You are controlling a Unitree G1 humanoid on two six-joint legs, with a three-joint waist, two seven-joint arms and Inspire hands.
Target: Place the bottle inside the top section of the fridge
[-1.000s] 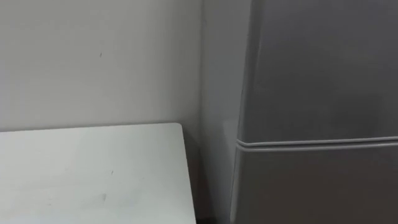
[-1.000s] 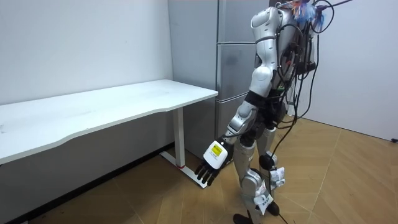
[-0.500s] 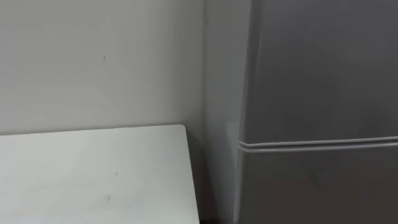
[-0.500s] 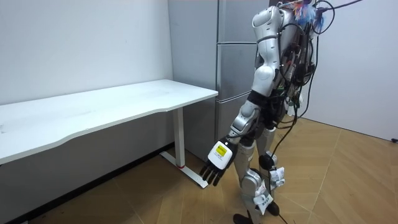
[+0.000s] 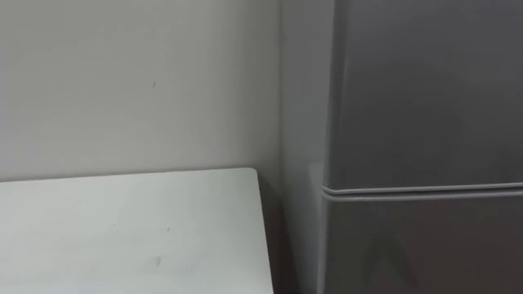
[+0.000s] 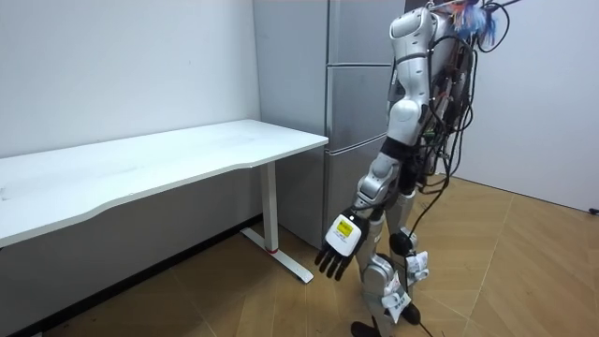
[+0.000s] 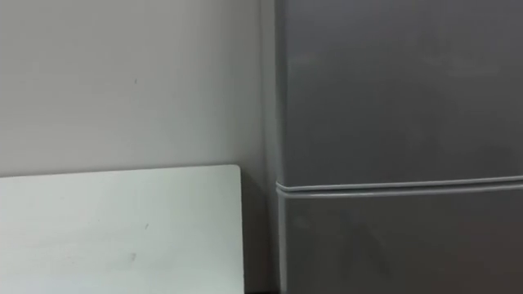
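The grey fridge (image 5: 417,122) fills the right side of the eye views, and both its doors are closed. A thin seam (image 5: 425,189) separates the upper door (image 7: 392,82) from the lower one. In the room view I stand close in front of the fridge (image 6: 351,103), facing it. My left arm hangs down at my side. My left hand (image 6: 338,251) is low, near knee height, with straight spread fingers and nothing in it.
A long white table (image 6: 168,159) stands against the wall on my left. Its corner (image 5: 237,212) ends just short of the fridge's side. The table's white leg and foot (image 6: 276,234) rest on the wooden floor near my left hand.
My left hand has swung toward the room view's right, closer to my legs. My body has straightened slightly. The eye views have shifted a little, so the camera moved.
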